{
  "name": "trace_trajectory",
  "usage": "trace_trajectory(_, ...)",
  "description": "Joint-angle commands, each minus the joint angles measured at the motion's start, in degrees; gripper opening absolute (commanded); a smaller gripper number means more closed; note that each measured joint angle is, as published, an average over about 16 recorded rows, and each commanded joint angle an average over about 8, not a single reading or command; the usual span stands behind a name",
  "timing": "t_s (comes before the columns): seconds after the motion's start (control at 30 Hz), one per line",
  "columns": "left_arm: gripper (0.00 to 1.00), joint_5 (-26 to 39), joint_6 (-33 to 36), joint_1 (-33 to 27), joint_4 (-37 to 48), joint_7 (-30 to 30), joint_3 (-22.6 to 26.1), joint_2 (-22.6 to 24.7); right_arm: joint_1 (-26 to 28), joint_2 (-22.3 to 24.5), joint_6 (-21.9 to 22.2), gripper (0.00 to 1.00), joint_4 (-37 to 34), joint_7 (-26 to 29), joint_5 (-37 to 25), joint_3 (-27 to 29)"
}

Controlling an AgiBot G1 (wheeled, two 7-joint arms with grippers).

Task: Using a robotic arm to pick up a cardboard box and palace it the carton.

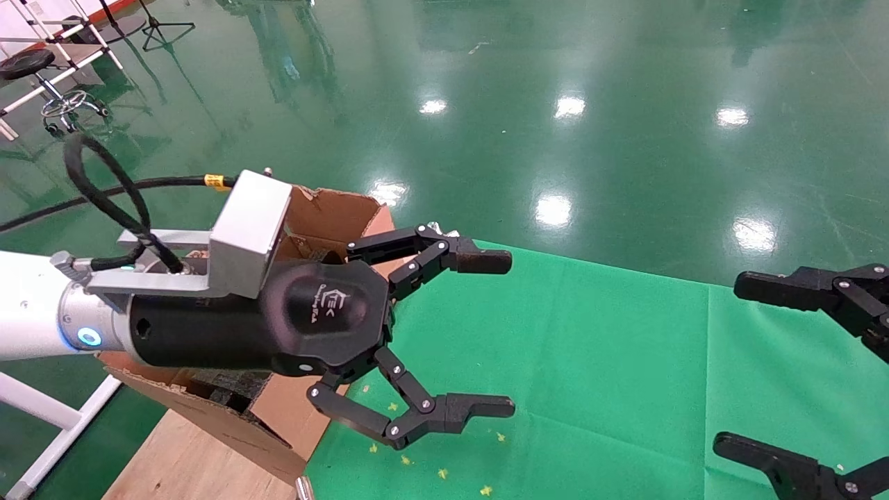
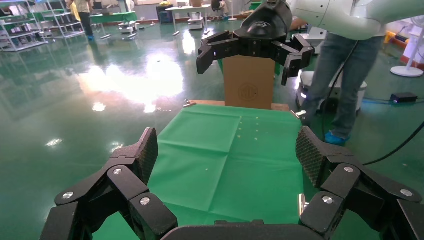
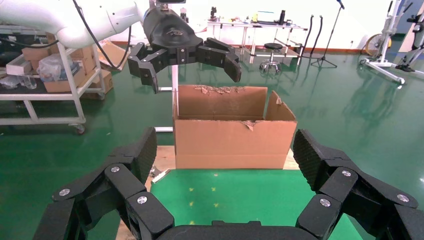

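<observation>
Cardboard-brown corrugated carton (image 1: 326,215) with torn flaps stands at the left end of the green cloth-covered table (image 1: 590,361). Above it hangs the white left arm's black gripper (image 1: 479,333), fingers spread, empty. The right gripper (image 1: 778,368) hovers opposite, also spread.

A green cloth (image 1: 590,361) covers most of the tabletop, creased down its middle and dotted with small yellow specks (image 1: 444,472) near its front edge. To the left of the cloth a bare wooden board (image 1: 180,465) shows. All round lies a glossy green floor (image 1: 555,104) that mirrors the ceiling lamps as bright patches. Far off at the left stand a black round stool (image 1: 28,64) on a wheeled base and a tripod stand (image 1: 163,28). In the left wrist view a person in blue jeans (image 2: 350,85) stands at the far end of the tabletop (only the legs show), and an upright brown box (image 2: 248,82) stands beyond the cloth. A white metal shelf rack (image 3: 60,85) holding boxes appears in the right wrist view.
</observation>
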Motion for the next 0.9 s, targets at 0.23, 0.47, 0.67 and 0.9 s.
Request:
trace_trajectory(0.23, 1.00, 0.00, 0.00, 0.00, 0.00, 0.00, 0.00, 0.00, 0.00, 0.00, 0.00, 1.00, 0.00, 0.00, 0.00, 0.00)
trace_trajectory(0.47, 1.00, 0.01, 0.00, 0.00, 0.00, 0.00, 0.00, 0.00, 0.00, 0.00, 0.00, 1.00, 0.00, 0.00, 0.00, 0.00)
trace_trajectory(0.67, 1.00, 0.01, 0.00, 0.00, 0.00, 0.00, 0.00, 0.00, 0.00, 0.00, 0.00, 1.00, 0.00, 0.00, 0.00, 0.00)
trace_trajectory(0.9, 1.00, 0.01, 0.00, 0.00, 0.00, 0.00, 0.00, 0.00, 0.00, 0.00, 0.00, 1.00, 0.00, 0.00, 0.00, 0.00)
